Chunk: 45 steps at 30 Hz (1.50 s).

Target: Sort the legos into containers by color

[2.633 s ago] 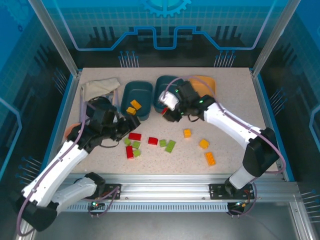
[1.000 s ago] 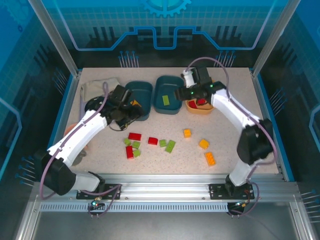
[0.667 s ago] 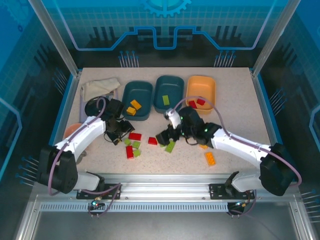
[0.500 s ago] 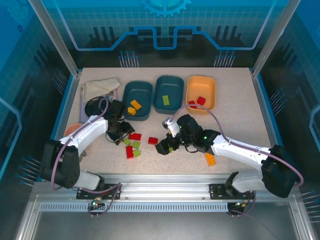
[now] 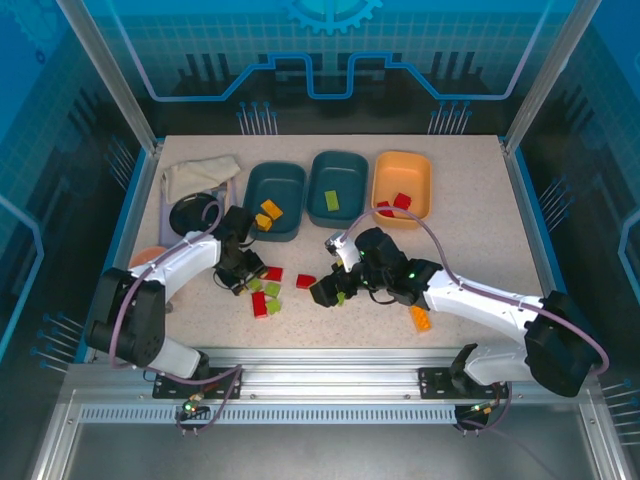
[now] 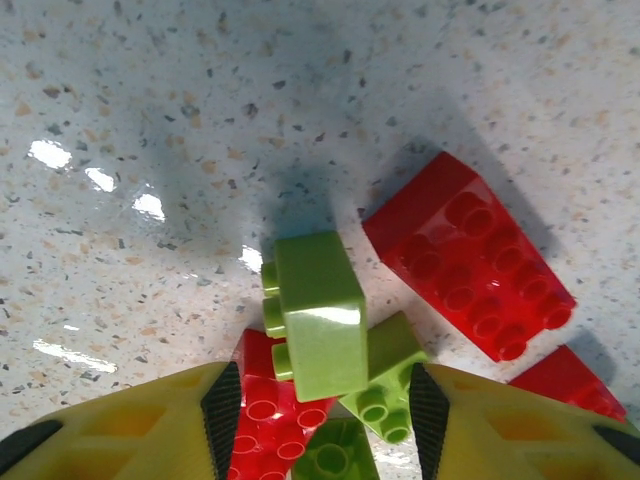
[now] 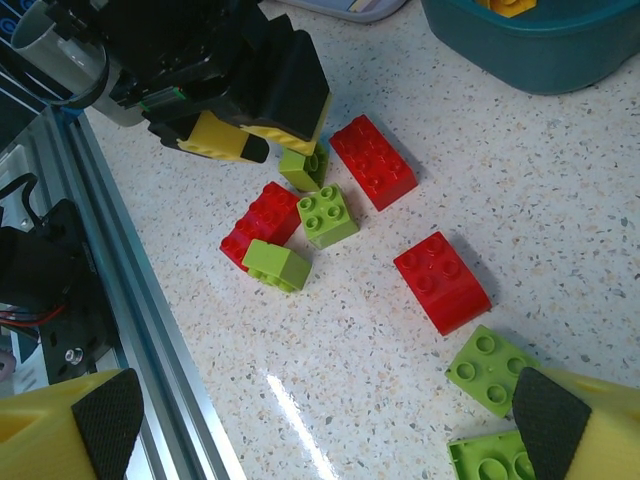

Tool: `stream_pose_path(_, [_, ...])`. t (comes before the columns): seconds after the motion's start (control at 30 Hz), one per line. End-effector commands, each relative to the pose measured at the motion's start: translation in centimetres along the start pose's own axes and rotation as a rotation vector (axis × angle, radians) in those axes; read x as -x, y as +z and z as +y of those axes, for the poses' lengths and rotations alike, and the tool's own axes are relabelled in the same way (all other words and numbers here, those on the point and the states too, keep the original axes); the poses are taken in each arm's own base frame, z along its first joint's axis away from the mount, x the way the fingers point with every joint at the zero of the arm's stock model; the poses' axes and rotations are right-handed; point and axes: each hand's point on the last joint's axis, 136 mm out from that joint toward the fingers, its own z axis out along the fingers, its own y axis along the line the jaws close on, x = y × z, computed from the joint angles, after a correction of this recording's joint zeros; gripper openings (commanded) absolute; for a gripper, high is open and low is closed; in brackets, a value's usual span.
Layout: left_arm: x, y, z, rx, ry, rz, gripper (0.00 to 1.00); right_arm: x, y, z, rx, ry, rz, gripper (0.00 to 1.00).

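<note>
**Both grippers open over the loose bricks**

Nearest the bases, the right gripper (image 7: 325, 420) hangs with its jaws wide apart above two light green bricks (image 7: 488, 370), apparently lining up a pick. Just beyond, the left gripper (image 6: 325, 405) stands open astride a tipped green brick (image 6: 318, 315) beside red bricks (image 6: 465, 255). Farthest, orange-yellow bricks (image 5: 268, 211) lie in the left teal tub (image 5: 272, 183), green in the middle teal tub (image 5: 345, 173) and red in the orange tub (image 5: 405, 173), one colour each.
</note>
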Motion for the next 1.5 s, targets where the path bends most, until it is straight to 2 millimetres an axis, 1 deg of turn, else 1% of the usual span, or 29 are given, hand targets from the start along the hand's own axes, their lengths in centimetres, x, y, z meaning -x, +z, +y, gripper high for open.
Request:
stream_pose_path(0.0, [0.1,1.0,1.0,0.046,-0.001,0.008,0.48,1.0,0.2,0.5,0.003,-0.007,-0.013,0.98])
stream_pose_path(0.23, [0.3,1.9,1.0,0.05,0.0,0.008,0.45,0.9,0.4,0.4,-0.002,-0.008,-0.005,0.98])
stream_pose_path(0.4, [0.6,2.7,1.0,0.062,0.013,0.001,0.36,0.9,0.4,0.4,-0.003,-0.005,-0.002,0.97])
stream_pose_path(0.5, [0.8,2.6,0.9,0.061,0.021,-0.014,0.32,1.0,0.4,0.4,-0.006,-0.005,-0.003,0.97])
stream_pose_path(0.6, [1.0,1.5,1.0,0.069,0.025,-0.041,0.3,1.6,0.0,0.3,-0.021,-0.007,-0.019,0.96])
stream_pose_path(0.67, [1.2,-0.2,1.0,0.084,0.035,-0.069,0.29,2.9,-1.0,0.2,-0.046,-0.01,-0.057,0.96])
stream_pose_path(0.7, [1.3,-1.4,0.6,0.075,0.048,-0.089,0.29,3.8,-1.6,-0.1,-0.068,-0.007,-0.083,0.96])
stream_pose_path(0.8, [1.4,-5.4,-2.0,0.025,0.131,-0.16,0.29,6.7,-4.4,-2.2,-0.153,0.055,-0.195,0.97])
stream_pose_path(0.87, [1.5,-7.5,-4.6,-0.019,0.188,-0.184,0.3,8.4,-6.4,-3.8,-0.196,0.112,-0.278,0.97])
stream_pose_path(0.9, [1.5,-8.2,-5.9,-0.034,0.214,-0.193,0.3,9.9,-7.6,-4.4,-0.212,0.134,-0.327,0.97])
stream_pose_path(0.93, [1.5,-8.8,-7.4,-0.046,0.244,-0.201,0.3,10.8,-8.5,-5.2,-0.23,0.161,-0.357,0.97])
stream_pose_path(1.03, [1.5,-9.6,-12.1,-0.072,0.335,-0.219,0.3,12.1,-10.2,-7.7,-0.287,0.234,-0.406,0.97])
stream_pose_path(1.1, [1.8,-9.8,-15.5,-0.087,0.385,-0.227,0.3,12.8,-11.0,-9.2,-0.302,0.283,-0.427,0.97])
stream_pose_path(1.13, [1.9,-9.4,-16.6,-0.087,0.404,-0.225,0.3,13.0,-11.3,-9.8,-0.313,0.302,-0.432,0.97])
stream_pose_path(1.17, [2.0,-9.6,-18.2,-0.099,0.427,-0.235,0.3,13.1,-11.6,-10.6,-0.332,0.329,-0.433,0.97])
stream_pose_path(1.2, [2.2,-9.2,-19.6,-0.097,0.45,-0.239,0.3,13.2,-11.7,-11.2,-0.344,0.354,-0.431,0.97])
stream_pose_path(1.37, [3.1,-6.4,-24.5,-0.055,0.535,-0.24,0.3,13.0,-12.6,-14.2,-0.381,0.51,-0.443,0.97])
stream_pose_path(1.4, [3.4,-5.8,-25.2,-0.043,0.551,-0.249,0.3,13.0,-12.7,-14.7,-0.378,0.544,-0.449,0.97])
stream_pose_path(1.47, [4.2,-4.7,-26.1,-0.013,0.568,-0.268,0.3,12.9,-12.8,-15.2,-0.372,0.581,-0.459,0.97])
